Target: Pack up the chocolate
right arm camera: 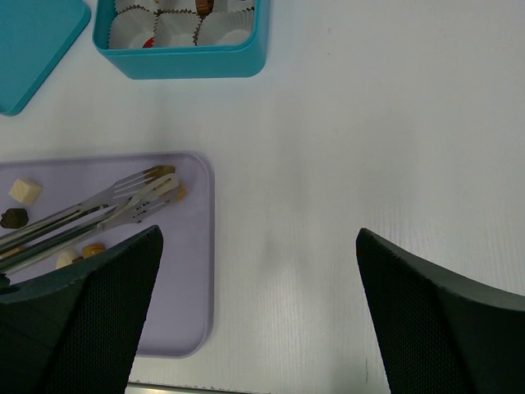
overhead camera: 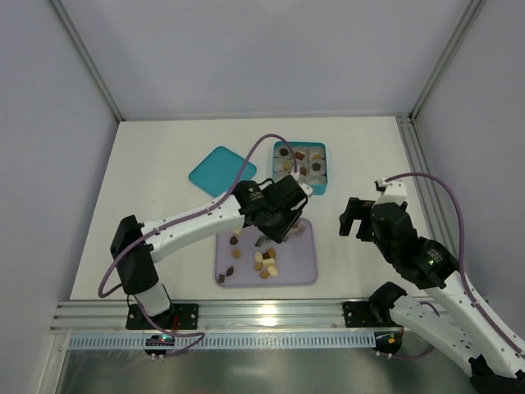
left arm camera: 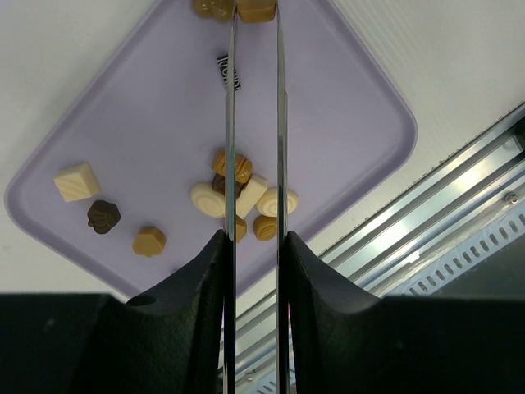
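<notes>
The chocolate (left arm camera: 238, 193) is lying mostly as loose pieces on the tray (left arm camera: 353, 115), with a cluster sitting toward the tray's near edge and a few pieces lying apart at its left side. More pieces are sitting in the cups (right arm camera: 176, 25) of the box (right arm camera: 180, 59), just beyond the tray's far right corner. One tan piece (left arm camera: 256, 10) is sitting between the tips of the tongs (left arm camera: 230, 123) near that same corner. It seems to be getting pinched there, though I cannot tell whether it is clearing the tray. The left hand (overhead camera: 275, 220) is pinching the tongs, squeezing the two blades close together. The right hand (overhead camera: 354, 217) is hanging spread wide above the desk (right arm camera: 369, 123), right of the tray, holding nothing.

The piece is riding on narrow metal tips far out from the hand, so the hold is probably slim. Any easing of the squeeze or a jolt on the way from the tray could be letting it slip onto the desk. Squeezing harder is risking a dent, or the piece popping out sideways. The tongs may also be twisting within the hand, throwing the tips off aim. Beyond the tray, tips coming in too low could be catching a cup and tipping it, or pressing onto a cup already filled.
</notes>
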You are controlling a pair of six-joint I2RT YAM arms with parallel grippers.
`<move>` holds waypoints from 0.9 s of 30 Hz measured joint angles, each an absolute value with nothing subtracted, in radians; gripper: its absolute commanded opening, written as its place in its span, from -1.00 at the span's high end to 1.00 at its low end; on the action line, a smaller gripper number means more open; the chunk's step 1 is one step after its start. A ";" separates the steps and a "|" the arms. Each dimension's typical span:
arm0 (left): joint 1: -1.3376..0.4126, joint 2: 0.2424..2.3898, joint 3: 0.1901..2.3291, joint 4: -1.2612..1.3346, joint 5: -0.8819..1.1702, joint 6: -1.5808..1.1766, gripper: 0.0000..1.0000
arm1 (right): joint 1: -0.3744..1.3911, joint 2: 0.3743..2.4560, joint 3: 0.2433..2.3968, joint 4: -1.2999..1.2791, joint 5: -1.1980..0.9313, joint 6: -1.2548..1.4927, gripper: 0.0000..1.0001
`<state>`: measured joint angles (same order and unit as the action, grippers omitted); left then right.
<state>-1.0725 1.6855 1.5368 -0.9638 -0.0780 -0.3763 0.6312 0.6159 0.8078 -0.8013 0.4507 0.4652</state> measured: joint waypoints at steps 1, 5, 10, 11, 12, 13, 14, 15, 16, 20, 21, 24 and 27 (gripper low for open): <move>-1.073 1.686 1.537 -0.964 -0.078 -0.376 0.37 | 0.631 0.616 0.808 -0.801 0.450 0.465 -0.99; -1.073 1.686 1.536 -0.965 -0.078 -0.376 0.37 | 0.631 0.616 0.808 -0.801 0.450 0.465 -0.99; -1.073 1.686 1.520 -0.964 -0.077 -0.377 0.37 | 0.631 0.616 0.808 -0.801 0.450 0.465 -0.99; -1.073 1.686 1.514 -0.964 -0.076 -0.377 0.36 | 0.631 0.616 0.808 -0.801 0.450 0.465 -1.00; -1.073 1.686 1.508 -0.963 -0.076 -0.377 0.37 | 0.631 0.616 0.808 -0.801 0.450 0.465 -0.99; -1.073 1.686 1.503 -0.964 -0.074 -0.377 0.36 | 0.631 0.616 0.808 -0.801 0.450 0.465 -0.99; -1.073 1.686 1.498 -0.964 -0.074 -0.378 0.36 | 0.631 0.616 0.808 -0.801 0.450 0.465 -0.99; -1.073 1.686 1.494 -0.964 -0.073 -0.378 0.36 | 0.631 0.616 0.808 -0.801 0.450 0.465 -0.99; -1.073 1.686 1.491 -0.964 -0.073 -0.378 0.36 | 0.631 0.616 0.808 -0.801 0.450 0.465 -0.99; -1.077 1.684 1.480 -0.964 -0.070 -0.381 0.33 | 0.631 0.616 0.808 -0.801 0.450 0.465 -0.99; -1.079 1.683 1.478 -0.964 -0.070 -0.381 0.32 | 0.631 0.616 0.808 -0.801 0.450 0.465 -1.00; -1.083 1.683 1.478 -0.964 -0.070 -0.381 0.29 | 0.631 0.616 0.808 -0.801 0.450 0.465 -0.99; -1.084 1.683 1.478 -0.964 -0.070 -0.381 0.28 | 0.631 0.616 0.808 -0.801 0.450 0.465 -0.99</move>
